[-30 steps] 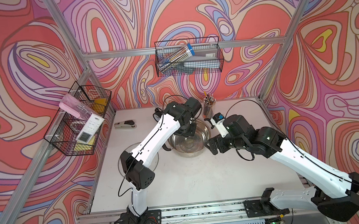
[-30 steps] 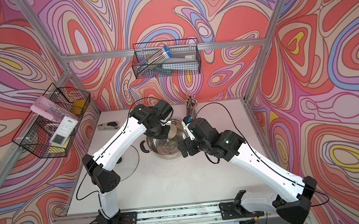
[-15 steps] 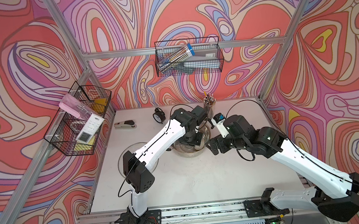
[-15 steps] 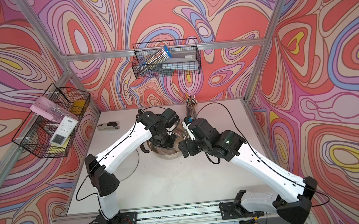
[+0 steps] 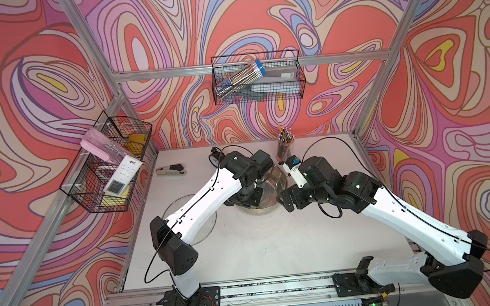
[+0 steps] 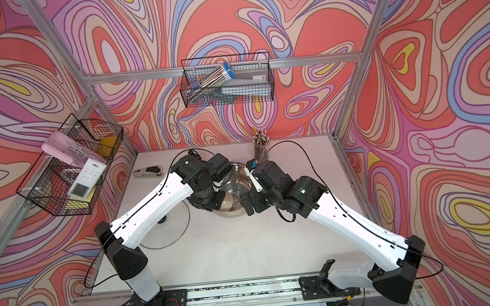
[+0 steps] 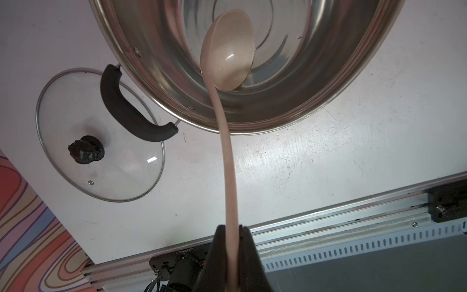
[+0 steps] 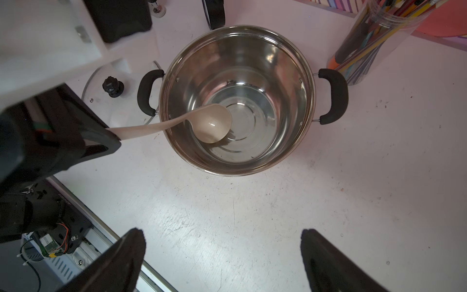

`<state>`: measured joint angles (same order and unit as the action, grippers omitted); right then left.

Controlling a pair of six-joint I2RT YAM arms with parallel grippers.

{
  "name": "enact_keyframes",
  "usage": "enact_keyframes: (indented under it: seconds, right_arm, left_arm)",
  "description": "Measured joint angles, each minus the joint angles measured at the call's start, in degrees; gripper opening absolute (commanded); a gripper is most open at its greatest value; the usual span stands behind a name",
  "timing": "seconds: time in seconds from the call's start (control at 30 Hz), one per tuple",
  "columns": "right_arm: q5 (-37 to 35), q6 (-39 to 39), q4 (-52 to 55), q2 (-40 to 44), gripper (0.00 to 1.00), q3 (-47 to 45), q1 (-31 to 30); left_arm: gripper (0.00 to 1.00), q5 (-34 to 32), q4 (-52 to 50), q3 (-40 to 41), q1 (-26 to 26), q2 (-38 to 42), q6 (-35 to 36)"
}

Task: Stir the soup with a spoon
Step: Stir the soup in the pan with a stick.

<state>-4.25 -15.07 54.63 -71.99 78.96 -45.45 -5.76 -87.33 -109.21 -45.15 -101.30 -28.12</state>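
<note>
The lid (image 7: pixel 101 156), glass with 1 black knob (image 8: pixel 112 87), lies flat on the table (image 5: pixel 261 249) just beside the pot (image 8: pixel 290 75), on the left arm's side. In the wrist views its rim runs under 1 of the pot's 2 black handles (image 8: pixel 142 93). On the opposite side a cup of pencils (image 8: pixel 374 38) stands upright just beside the other handle; whether they touch I cannot tell. Behind the pot, toward the back wall, sits 1 small black clock (image 5: pixel 214 159). Farther left, 1 stapler (image 5: pixel 170 170) lies well apart from everything else. 2 wire baskets (image 5: pixel 257 78) hang on the walls, 1 at the back and 1 on the left, both with odds and ends inside.

In both top views the left arm's wrist hangs over the pot and covers much of its opening, so the spoon is hard to make out there. The wrist views show it plainly. The spoon (image 8: pixel 212 124) has its bowl down inside the pot, low against the wall nearest the lid, hollow side up. Its handle passes over the rim to the left gripper (image 7: pixel 230 227), whose jaws are clamped on the handle's upper end. The right gripper (image 8: pixel 222 237) hovers above bare table near the pot's front right, jaws spread wide with nothing between them. Whether liquid covers the pot's bottom I cannot tell.

Counted: 2 arms, 1 pot, 1 spoon, 1 lid, 1 cup, 1 clock, 1 stapler, 2 baskets.
</note>
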Motion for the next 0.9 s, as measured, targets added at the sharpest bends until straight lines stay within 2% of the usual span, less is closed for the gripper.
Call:
enact_keyframes:
  seconds: [0.23, 0.5, 0.63, 0.9]
  right_arm:
    - [0.0, 0.0, 0.2, 0.1, 0.98, 0.7, 0.0]
    - [-1.3, 0.0, 1.2, 0.5, 0.98, 1.1, 0.0]
    - [-2.4, 0.0, 2.2, 0.8, 0.98, 2.1, 0.0]
    - [-3.5, 0.0, 3.1, 1.0, 0.98, 2.9, 0.0]
  left_arm:
    - [0.00, -5.3, -1.6, -4.5, 1.3, -2.3, 0.6]
    - [0.00, -6.7, -0.2, -11.6, 1.3, -7.5, 2.0]
    - [0.00, -5.6, 2.1, -13.2, 1.3, -8.7, 2.4]
    - [0.00, 0.7, 5.7, -12.9, 0.5, -9.2, 4.2]
